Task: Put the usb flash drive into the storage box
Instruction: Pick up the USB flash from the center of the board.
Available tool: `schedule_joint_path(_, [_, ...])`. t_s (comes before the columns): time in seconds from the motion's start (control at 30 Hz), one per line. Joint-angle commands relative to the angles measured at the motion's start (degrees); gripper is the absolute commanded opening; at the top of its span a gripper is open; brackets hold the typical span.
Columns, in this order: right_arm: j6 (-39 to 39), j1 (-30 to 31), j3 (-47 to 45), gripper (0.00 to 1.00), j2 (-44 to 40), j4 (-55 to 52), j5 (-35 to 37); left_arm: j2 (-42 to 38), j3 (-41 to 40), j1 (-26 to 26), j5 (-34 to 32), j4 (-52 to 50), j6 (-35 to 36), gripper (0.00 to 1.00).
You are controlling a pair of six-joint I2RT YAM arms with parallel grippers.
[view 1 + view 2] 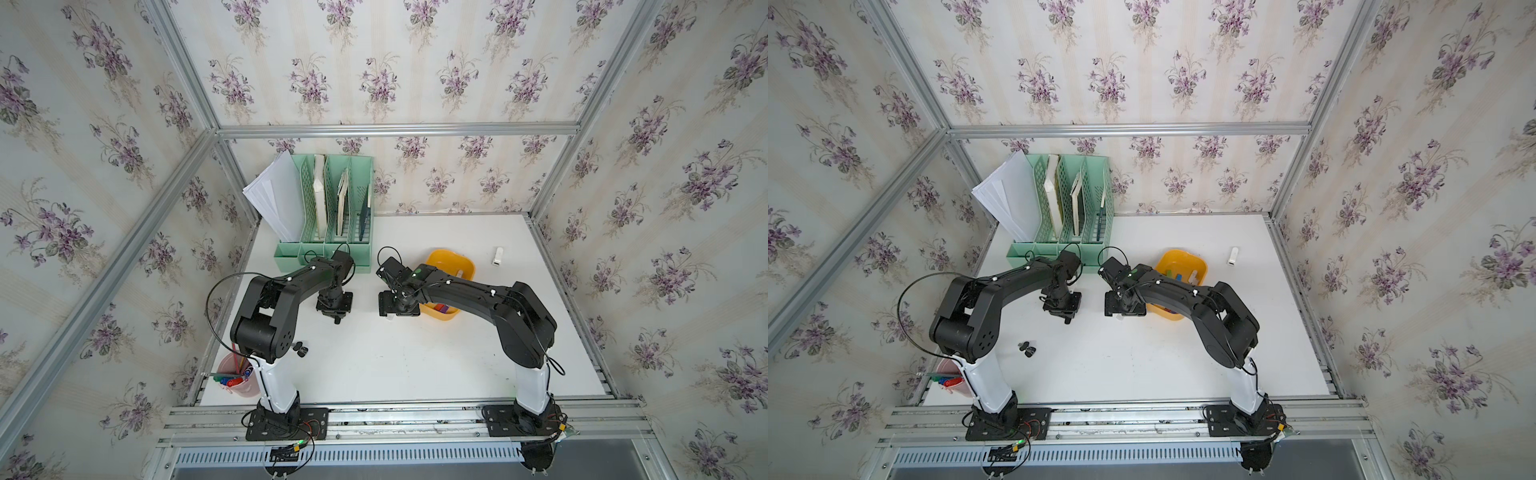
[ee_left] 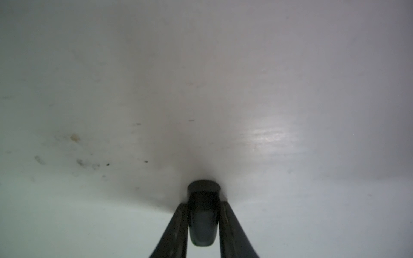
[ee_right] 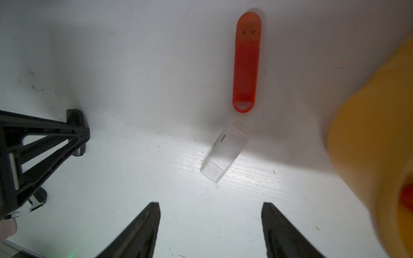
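REMOTE DESK: At the white table (image 1: 415, 365), my right gripper (image 3: 211, 204) hangs point-down with its jaws spread wide and nothing between them. It is lined up on the white flash drive (image 3: 223, 154), which lies flat and askew on the tabletop just ahead of the fingertips. I judge the spread is meant to straddle the drive's narrow body.

An orange-red flash drive (image 3: 245, 62) lies just beyond the white one, not touching it. The yellow storage box (image 3: 368, 145) stands close beside both, so the carry should be short. In a top view the box (image 1: 446, 259) holds a few coloured items and is partly hidden under my right arm. Another small white stick (image 1: 498, 255), likely a drive, lies on the table beyond the box, well apart.

My left gripper (image 2: 203, 204) is clamped on a small black piece (image 2: 203, 223) that I cannot identify. It sits low over the table, clear of the right arm's work. Neither drive under the right gripper is lifted yet.
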Motion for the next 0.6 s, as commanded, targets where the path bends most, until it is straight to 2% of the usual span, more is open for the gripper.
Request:
schedule_joint_path(0.0, [-0.4, 0.1, 1.1, 0.75, 1.7, -1.0, 1.7, 0.3, -0.6, 0.3, -0.8, -2.2, 0.6, 0.29])
schedule_joint_path(0.33, [-1.9, 0.2, 8.5, 0.73, 7.9, -6.2, 8.0, -0.1, -0.6, 0.3, -0.6, -2.4, 0.5, 0.29])
schedule_joint_path(0.57, [-2.1, 0.2, 9.2, 0.69, 9.6, -6.8, 8.5, -0.1, -0.8, 0.3, -0.6, -2.4, 0.6, 0.28])
